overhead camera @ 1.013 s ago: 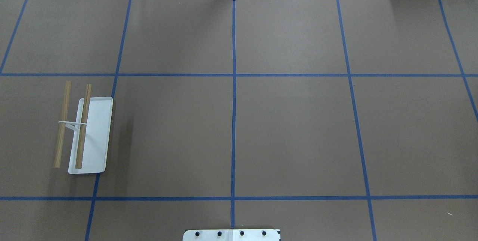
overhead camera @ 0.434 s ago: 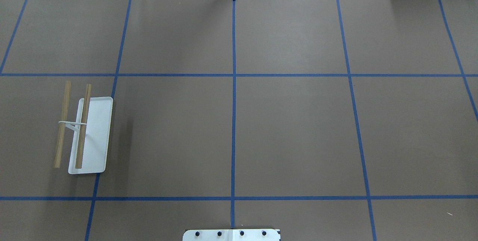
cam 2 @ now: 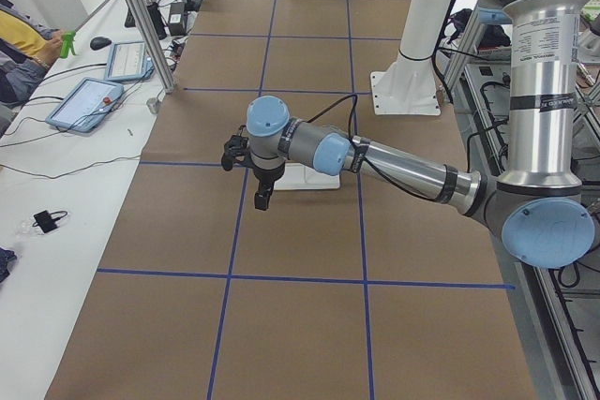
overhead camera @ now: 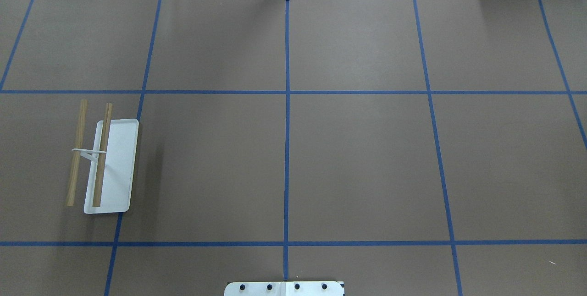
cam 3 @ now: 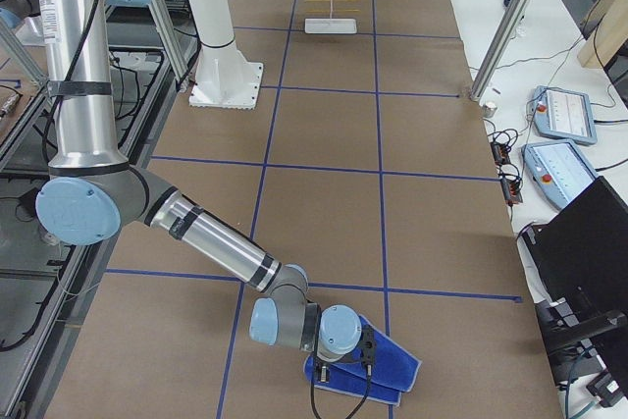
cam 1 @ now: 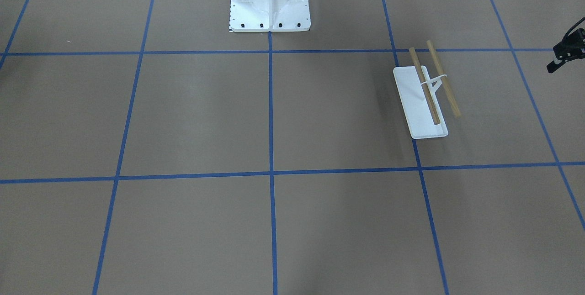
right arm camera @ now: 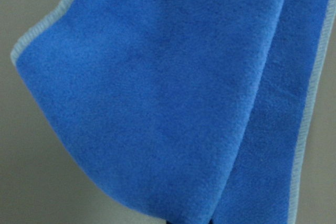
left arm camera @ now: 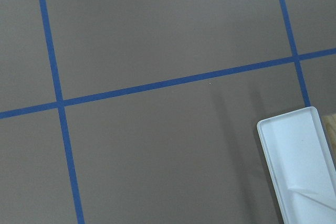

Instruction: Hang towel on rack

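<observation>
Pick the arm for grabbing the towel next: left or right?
Right. The right gripper is directly over the towel, which fills its wrist view. The left gripper hangs by the rack at the table's opposite end.

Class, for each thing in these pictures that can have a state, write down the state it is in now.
rack: upright on the table, both dowels bare.
towel: lying folded over on the table, far from the rack, not hung.
right hand: low over the towel; partly open; whether it is closing cannot be told.
left hand: above the table near the rack; open.
</observation>
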Robot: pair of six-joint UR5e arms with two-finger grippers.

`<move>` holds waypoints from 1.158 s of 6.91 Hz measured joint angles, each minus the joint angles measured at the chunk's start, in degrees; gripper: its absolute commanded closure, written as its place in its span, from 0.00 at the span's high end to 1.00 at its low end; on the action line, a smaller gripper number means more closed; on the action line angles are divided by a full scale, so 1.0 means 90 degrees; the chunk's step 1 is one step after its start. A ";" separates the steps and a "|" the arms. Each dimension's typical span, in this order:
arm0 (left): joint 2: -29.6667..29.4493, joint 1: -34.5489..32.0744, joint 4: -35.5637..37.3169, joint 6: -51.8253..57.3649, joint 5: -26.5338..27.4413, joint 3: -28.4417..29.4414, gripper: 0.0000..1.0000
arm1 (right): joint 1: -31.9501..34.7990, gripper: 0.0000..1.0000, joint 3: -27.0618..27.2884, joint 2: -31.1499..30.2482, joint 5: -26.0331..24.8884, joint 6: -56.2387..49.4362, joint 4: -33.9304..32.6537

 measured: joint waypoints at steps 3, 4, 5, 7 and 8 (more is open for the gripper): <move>-0.0006 0.0001 -0.0005 -0.0124 -0.0016 -0.0010 0.98 | 0.0057 0.00 0.0291 0.0262 0.0274 0.0463 -0.0098; -0.0035 0.0005 -0.0094 -0.0498 -0.0126 -0.0003 0.98 | 0.0070 0.00 0.0664 0.0348 0.0526 0.1224 -0.0234; -0.0061 0.0011 -0.0337 -0.1042 -0.0334 0.0025 0.98 | 0.0042 0.00 0.1163 0.0384 0.0903 0.2210 -0.0382; -0.0337 0.0227 -0.1090 -0.2781 -0.0597 0.0119 0.98 | -0.0293 0.00 0.2317 0.0527 0.1791 0.4627 -0.0523; -0.0703 0.0507 -0.1466 -0.3854 -0.0628 0.0234 0.98 | -0.0584 0.00 0.2902 0.0802 0.1991 0.6079 -0.0538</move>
